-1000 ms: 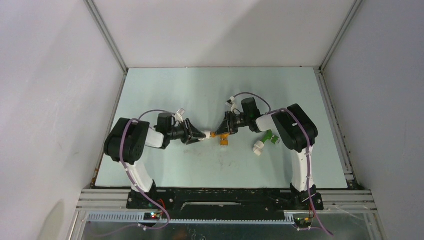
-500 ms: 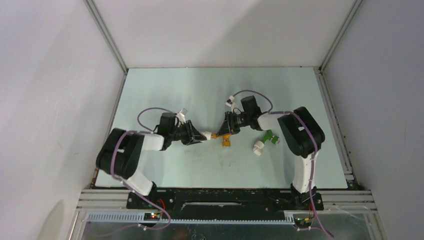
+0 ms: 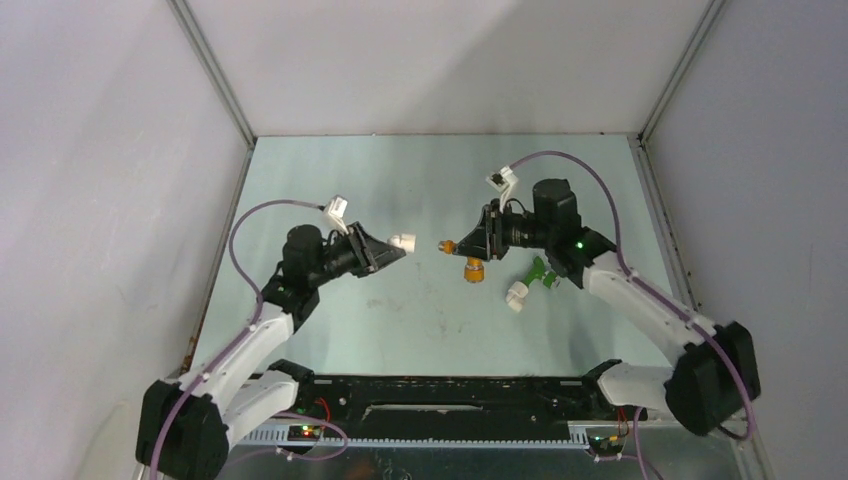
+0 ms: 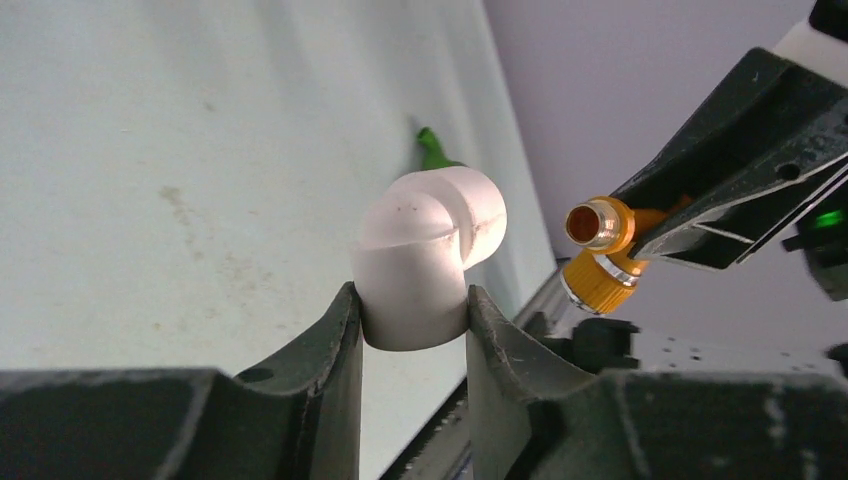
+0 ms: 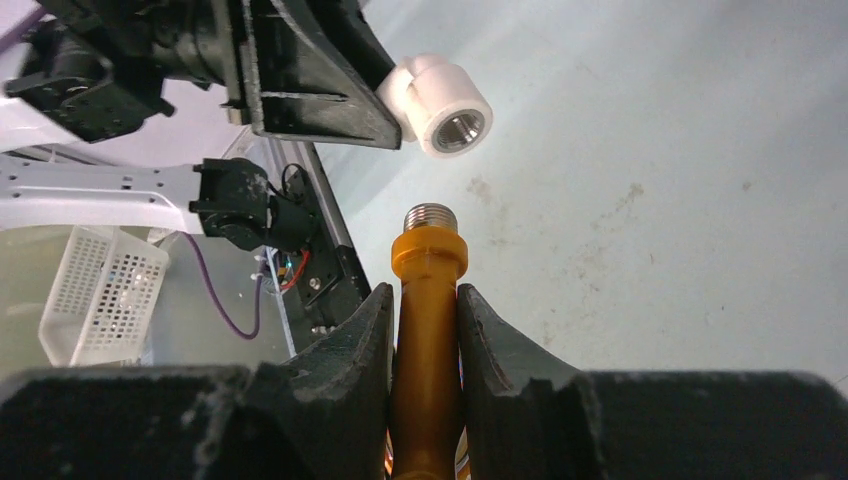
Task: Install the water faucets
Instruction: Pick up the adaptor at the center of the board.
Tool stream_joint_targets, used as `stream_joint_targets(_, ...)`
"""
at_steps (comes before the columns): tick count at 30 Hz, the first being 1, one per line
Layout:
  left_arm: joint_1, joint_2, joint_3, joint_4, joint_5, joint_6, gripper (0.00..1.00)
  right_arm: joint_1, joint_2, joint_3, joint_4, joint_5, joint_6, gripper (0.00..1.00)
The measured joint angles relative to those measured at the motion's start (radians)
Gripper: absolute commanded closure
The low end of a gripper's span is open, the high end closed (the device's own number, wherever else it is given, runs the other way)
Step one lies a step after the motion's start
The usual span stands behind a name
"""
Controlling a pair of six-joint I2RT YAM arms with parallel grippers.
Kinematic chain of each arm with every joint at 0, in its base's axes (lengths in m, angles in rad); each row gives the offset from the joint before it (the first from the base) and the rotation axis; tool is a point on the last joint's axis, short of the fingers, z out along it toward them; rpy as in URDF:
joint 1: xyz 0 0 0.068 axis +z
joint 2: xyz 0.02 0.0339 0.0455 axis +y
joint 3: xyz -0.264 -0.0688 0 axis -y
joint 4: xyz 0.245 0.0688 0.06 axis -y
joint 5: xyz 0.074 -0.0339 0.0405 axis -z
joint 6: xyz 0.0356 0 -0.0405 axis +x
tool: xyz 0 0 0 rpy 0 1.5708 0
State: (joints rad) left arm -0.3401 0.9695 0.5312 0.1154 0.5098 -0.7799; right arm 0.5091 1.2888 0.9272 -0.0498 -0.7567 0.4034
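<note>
Orange faucet point(image 5: 428, 255), clamped in my right gripper point(image 5: 425, 300) above the table point(image 3: 400, 180), runs roughly level. Its threaded tip points left at the white elbow point(image 4: 430, 250) pinched in my left gripper point(image 4: 408, 310), a clear gap between them.

You're running two matching arms: the left arm point(image 3: 240, 350) and the right arm point(image 3: 645, 300) both have white link shells between bulky black joint housings. A purple cable point(image 3: 237, 232) runs along each, ending at a small white connector block point(image 3: 337, 205) near the wrist. A green light point(image 3: 578, 243) glows on the right arm's wrist housing. The left gripper point(image 4: 410, 292) and right gripper point(image 5: 425, 290) have matt black, wedge-shaped fingers point(image 5: 340, 360) with rough, slightly chipped edges.
</note>
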Motion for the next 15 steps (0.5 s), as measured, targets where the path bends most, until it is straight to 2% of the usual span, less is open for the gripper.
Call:
stream_joint_targets(8, 0.0, -0.139, -0.09, 0.172, 0.099, -0.275, 1.0, 0.092, -0.222, -0.006, -0.031, 0.096, -0.022, 1.0)
stream_joint_targets(15, 0.0, -0.224, -0.11, 0.24, 0.169, -0.407, 1.0, 0.15, -0.245, -0.006, -0.021, 0.143, -0.022, 1.0)
